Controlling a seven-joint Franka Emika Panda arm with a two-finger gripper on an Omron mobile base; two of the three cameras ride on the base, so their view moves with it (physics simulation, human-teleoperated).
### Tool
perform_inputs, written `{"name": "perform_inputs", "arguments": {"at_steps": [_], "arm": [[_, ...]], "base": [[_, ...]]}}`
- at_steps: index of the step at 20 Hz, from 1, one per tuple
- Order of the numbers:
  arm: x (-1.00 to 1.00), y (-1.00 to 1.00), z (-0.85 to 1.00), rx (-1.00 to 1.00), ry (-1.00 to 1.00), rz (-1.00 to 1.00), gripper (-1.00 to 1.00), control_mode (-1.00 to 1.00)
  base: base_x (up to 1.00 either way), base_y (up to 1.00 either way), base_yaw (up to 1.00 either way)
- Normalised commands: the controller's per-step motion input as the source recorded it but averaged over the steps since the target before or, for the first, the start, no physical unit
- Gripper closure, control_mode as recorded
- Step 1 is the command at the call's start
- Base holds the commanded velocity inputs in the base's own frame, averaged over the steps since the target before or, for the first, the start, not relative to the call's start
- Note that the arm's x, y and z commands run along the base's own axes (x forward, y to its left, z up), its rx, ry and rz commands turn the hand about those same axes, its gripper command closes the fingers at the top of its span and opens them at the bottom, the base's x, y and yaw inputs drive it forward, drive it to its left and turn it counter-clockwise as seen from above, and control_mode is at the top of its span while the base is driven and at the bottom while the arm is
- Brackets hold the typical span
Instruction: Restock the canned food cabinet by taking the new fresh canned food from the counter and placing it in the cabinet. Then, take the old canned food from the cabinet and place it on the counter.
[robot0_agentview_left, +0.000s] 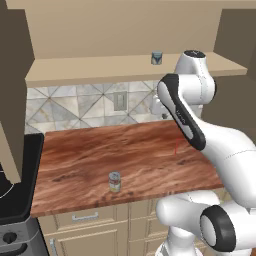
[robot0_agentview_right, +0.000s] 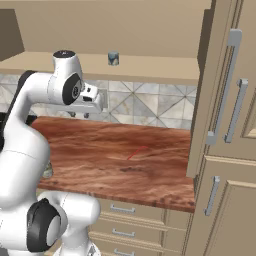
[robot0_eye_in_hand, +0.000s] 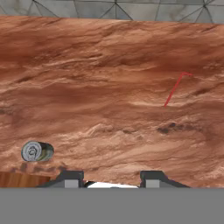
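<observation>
Down low by the pincer (robot0_eye_in_hand: 111, 178), which looks open and empty, sits the new can (robot0_eye_in_hand: 36, 151) on the counter (robot0_eye_in_hand: 109, 87), off to one side. First step: reach over, grab it.

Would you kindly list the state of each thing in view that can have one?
New can: upright on the counter, near its front edge, not held.
Old can: upright on the cabinet shelf.
Cabinet door: swung open.
Drawers: shut.
Gripper: above the counter, fingers holding nothing.
</observation>
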Motion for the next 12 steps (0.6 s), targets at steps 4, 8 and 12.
{"name": "perform_inputs", "arguments": {"at_steps": [4, 8, 12], "arm": [[-0.04, 0.18, 0.0, -0.02, -0.01, 0.05, -1.0, -1.0], [-0.32, 0.32, 0.0, 0.0, -0.07, 0.05, -1.0, -1.0], [-0.93, 0.55, -0.32, 0.08, -0.07, 0.0, -1.0, -1.0]], "base": [[0.0, 0.0, 0.0], [0.0, 0.0, 0.0], [0.0, 0.0, 0.0]]}}
